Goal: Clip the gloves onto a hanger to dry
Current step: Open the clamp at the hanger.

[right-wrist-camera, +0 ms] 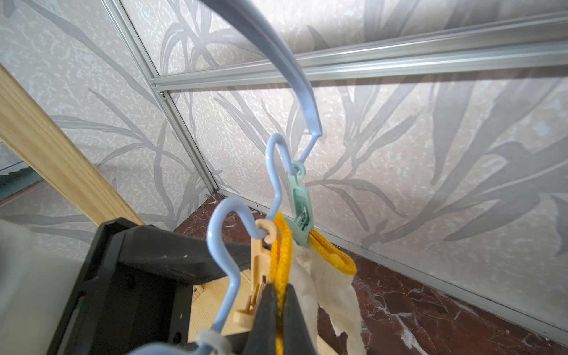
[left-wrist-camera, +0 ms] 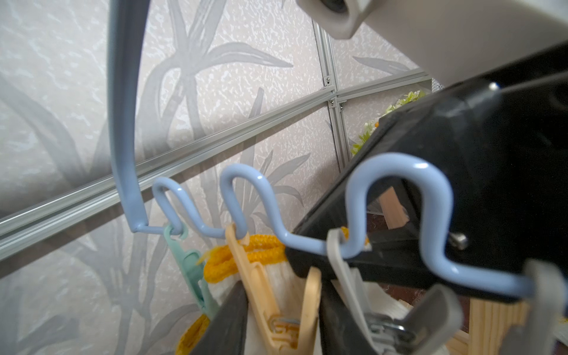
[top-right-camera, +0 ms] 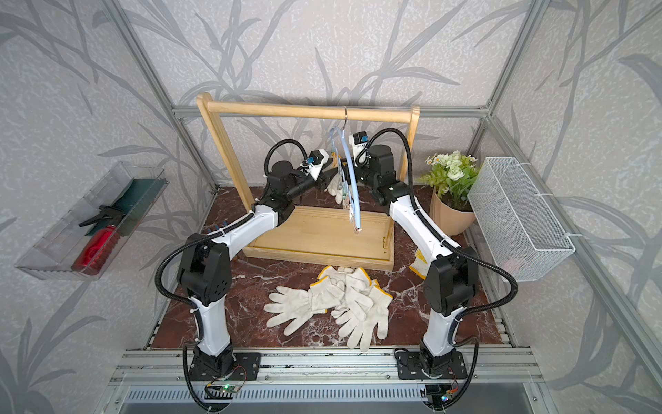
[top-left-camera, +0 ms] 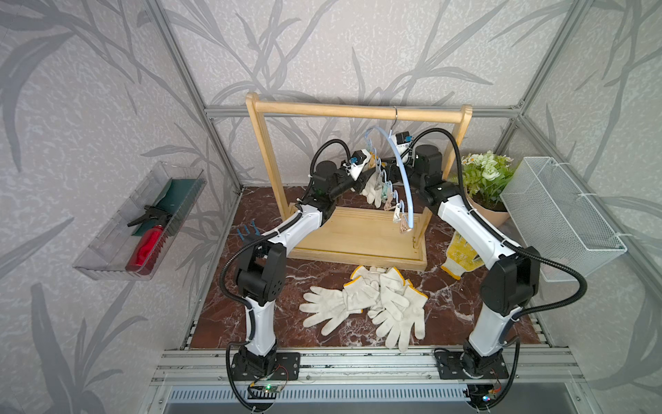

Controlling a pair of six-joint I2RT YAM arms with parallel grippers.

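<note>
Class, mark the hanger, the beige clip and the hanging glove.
hanger [right-wrist-camera: 302,95], right wrist view, curved blue arm.
beige clip [left-wrist-camera: 259,289], left wrist view, its handle.
hanging glove [right-wrist-camera: 335,295], right wrist view, white knit.

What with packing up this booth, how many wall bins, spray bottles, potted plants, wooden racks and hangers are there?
Wall bins: 2, clear plastic tray, white wire mesh basket
Red spray bottle: 1
Potted white-flowered plant: 1
Pale wooden rack: 1
Light-blue curved plastic hanger: 1
Total: 6

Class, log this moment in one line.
left gripper: jaws part open around beige clip; right gripper: jaws shut on glove cuff; hanger: hooked on rack
</note>
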